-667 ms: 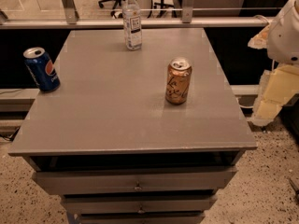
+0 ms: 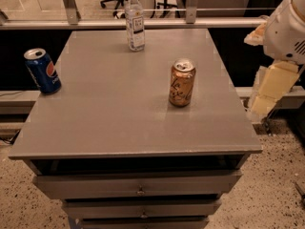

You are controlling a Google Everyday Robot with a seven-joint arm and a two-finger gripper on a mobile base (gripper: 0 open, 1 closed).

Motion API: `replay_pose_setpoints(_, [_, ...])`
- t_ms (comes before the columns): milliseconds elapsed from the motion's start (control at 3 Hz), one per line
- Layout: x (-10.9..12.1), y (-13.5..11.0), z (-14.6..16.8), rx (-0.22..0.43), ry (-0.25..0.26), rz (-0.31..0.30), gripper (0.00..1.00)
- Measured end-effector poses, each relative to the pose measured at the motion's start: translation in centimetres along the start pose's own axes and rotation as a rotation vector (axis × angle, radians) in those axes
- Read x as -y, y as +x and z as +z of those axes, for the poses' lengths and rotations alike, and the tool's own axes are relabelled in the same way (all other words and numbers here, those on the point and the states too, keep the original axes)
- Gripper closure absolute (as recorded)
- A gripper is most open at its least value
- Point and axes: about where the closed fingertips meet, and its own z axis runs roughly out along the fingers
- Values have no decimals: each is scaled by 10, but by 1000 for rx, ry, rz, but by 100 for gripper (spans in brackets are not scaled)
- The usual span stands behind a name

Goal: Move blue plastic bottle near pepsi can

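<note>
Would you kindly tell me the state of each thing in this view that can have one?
Clear plastic bottle with white cap: upright, capped, at the far edge of the grey table.
Dark blue Pepsi can: upright, at the left edge.
Orange-brown can: upright, right of centre.
Grey drawers: shut.
Gripper: beyond the table's right edge, away from all three containers.

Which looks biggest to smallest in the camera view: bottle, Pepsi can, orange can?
Tallest: blue plastic bottle. Then orange can and pepsi can, alike; no ranking. The gripper hangs right of the table.
</note>
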Motion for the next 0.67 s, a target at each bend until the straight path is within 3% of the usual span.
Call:
replay_pose_setpoints(333, [51, -47, 28, 115, 29, 2, 0])
replay_pose_setpoints(667, [101, -85, 40, 216, 64, 47, 0])
